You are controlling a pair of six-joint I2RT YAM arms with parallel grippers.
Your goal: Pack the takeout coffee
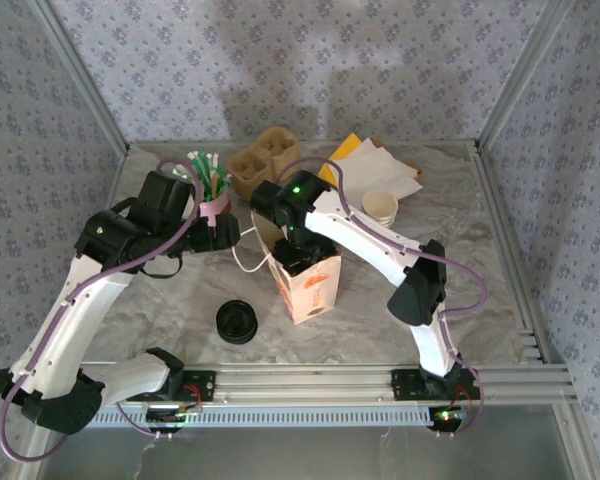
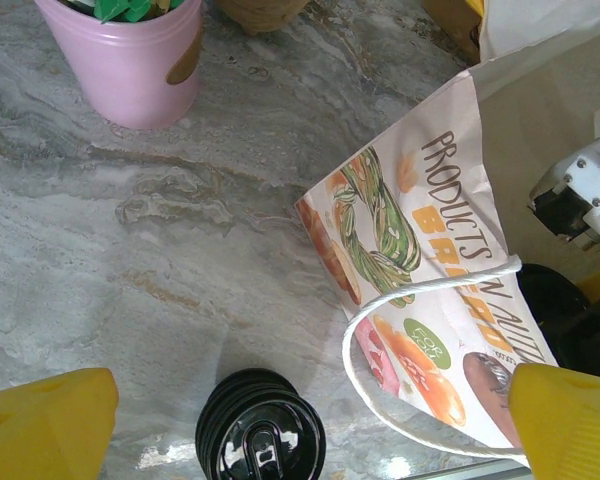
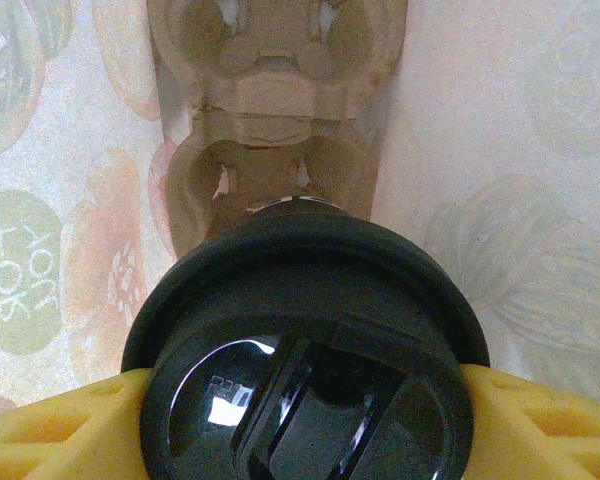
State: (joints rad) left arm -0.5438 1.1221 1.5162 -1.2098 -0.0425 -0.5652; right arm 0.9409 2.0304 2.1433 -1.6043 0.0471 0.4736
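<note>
- Of the takeout coffee (image 3: 305, 350), a glossy round black lid is seen; the cup is hidden.
- It is clasped by the right gripper (image 3: 308, 425) inside the paper bag (image 1: 310, 285).
- The left gripper (image 2: 305, 425) is spread, empty.

One bag (image 1: 310, 290), one coffee (image 3: 305, 375), one lid pile (image 1: 237, 322) near, one cup stack (image 1: 380, 207) right, one pot (image 2: 130, 70) left. Two carriers (image 1: 263, 160): one far, one in the bag.
</note>
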